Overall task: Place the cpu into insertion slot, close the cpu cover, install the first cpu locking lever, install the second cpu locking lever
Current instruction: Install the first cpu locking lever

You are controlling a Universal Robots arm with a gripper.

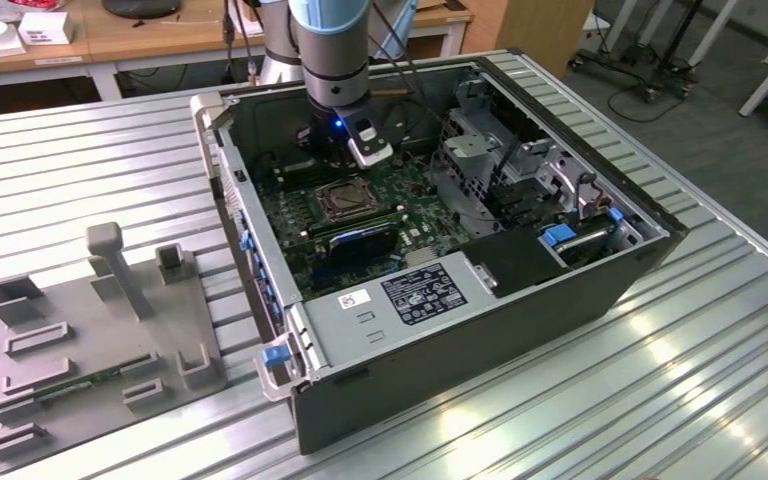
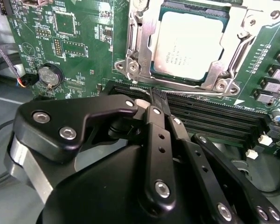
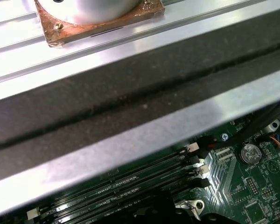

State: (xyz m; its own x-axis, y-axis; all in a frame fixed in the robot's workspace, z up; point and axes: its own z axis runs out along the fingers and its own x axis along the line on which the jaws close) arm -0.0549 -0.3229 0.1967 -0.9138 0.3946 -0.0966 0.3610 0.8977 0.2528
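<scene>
**CPU seated in socket, gripper empty above the memory slots**

Nearest the camera in the second wrist view we see the gripper [image 2: 157, 100]: black linkage arms, fingers pressed together at the tips, nothing between them. The tips sit right over the long black memory slots [image 2: 210, 119], at the edge nearest the socket. We can't tell if they touch the board.

Just past the fingertips is the insertion slot [image 2: 130, 65], with its silvery metal rim and screws at the corners. The cpu [image 2: 189, 44] lies flat inside it, dull silver top facing up, square to the frame. The cpu cover [image 2: 233, 60] is down around the chip, with the chip's top showing through the cut-out. We can't make out where the locking levers sit.

Beside the socket on the green motherboard [image 2: 79, 42] we see a round coin battery [image 2: 50, 77].

In the first wrist view we see the memory slots, the same battery and, beyond them, the dark case wall [image 3: 130, 93] with a bright metal edge.

In the exterior view we see the arm [image 1: 337, 50] reaching straight down into the open computer case [image 1: 491, 330], its wrist low over the board just behind the socket. The case lies on its side on a ribbed metal table [image 1: 704, 380]. To the exterior view's left, close beside the case, a grey fixture tray [image 1: 91, 340] with upright posts sits on the table. Wooden desks [image 1: 157, 40] stand behind.
</scene>
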